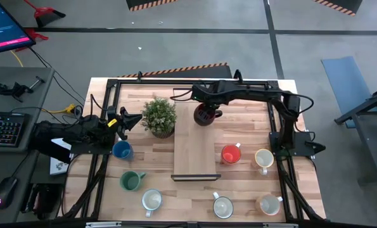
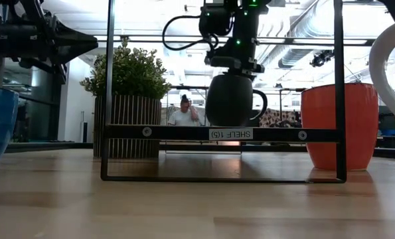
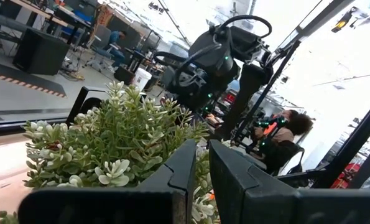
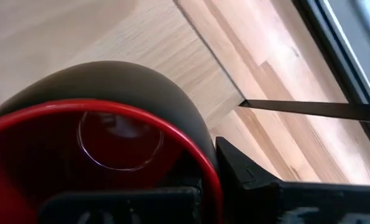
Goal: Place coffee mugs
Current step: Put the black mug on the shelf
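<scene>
I have the table (image 1: 194, 190) filling the middle of the high view, a pale wooden top inside a black frame. At its centre lies the shelf (image 1: 196, 147), a long wooden board with a dark front rail, and I judge it to be the place the mugs are meant to go, since it sits clear in the middle with the mugs ringed around it.

My right arm reaches across the upper part of the high view from the right, and the right gripper (image 1: 205, 114) is clamped on the dark red mug (image 1: 206, 116) at the top end of the shelf. The right wrist view shows a finger pressed against the rim, so I hold it by the wall to keep the mouth upward. In the low view the mug hangs just above the rail, not yet set down, I think.

The potted plant (image 1: 159, 116) stands left of the shelf's top end, a bystander I must not knock.

My left arm waits at the left edge, the left gripper (image 1: 126, 121) nearly closed on nothing, just beside the plant.

The rest wait on the table: blue mug (image 1: 121, 151) and green mug (image 1: 131, 181) at left, orange mug (image 1: 231, 154) right of the shelf, and white mugs (image 1: 151, 201) along the lower and right side.
</scene>
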`<action>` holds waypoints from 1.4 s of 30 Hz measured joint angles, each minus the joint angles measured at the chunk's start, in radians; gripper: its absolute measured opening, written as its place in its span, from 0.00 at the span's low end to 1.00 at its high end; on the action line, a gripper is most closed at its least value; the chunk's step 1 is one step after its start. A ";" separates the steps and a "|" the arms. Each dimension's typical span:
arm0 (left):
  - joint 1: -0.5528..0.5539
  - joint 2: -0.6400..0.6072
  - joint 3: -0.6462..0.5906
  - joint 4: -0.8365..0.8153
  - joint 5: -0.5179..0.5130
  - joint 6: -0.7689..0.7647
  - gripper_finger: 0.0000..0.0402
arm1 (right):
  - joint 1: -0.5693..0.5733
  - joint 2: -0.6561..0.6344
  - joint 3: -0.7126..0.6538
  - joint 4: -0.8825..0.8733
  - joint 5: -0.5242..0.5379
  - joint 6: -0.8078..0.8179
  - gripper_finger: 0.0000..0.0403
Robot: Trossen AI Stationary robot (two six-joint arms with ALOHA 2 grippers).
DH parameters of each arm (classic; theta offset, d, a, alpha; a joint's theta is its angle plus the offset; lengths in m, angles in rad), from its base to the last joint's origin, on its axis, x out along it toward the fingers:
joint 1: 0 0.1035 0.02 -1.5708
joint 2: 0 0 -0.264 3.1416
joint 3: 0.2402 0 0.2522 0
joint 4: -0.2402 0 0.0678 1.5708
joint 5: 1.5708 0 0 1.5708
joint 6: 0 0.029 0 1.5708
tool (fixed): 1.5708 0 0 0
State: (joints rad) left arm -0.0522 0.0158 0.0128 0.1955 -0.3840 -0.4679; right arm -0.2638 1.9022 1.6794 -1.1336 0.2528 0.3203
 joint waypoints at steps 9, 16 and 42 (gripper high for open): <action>0.000 0.000 0.000 0.000 0.000 0.001 0.09 | 0.000 0.018 0.000 0.002 0.015 -0.006 0.00; -0.001 0.000 0.000 0.000 0.000 0.000 0.09 | -0.010 0.017 -0.005 -0.002 0.024 0.011 0.00; -0.001 0.000 0.000 0.004 0.015 0.000 0.09 | -0.020 -0.009 -0.031 0.028 0.028 0.012 0.18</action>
State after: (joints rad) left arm -0.0532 0.0158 0.0128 0.1992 -0.3694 -0.4679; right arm -0.2835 1.8936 1.6484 -1.1054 0.2806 0.3327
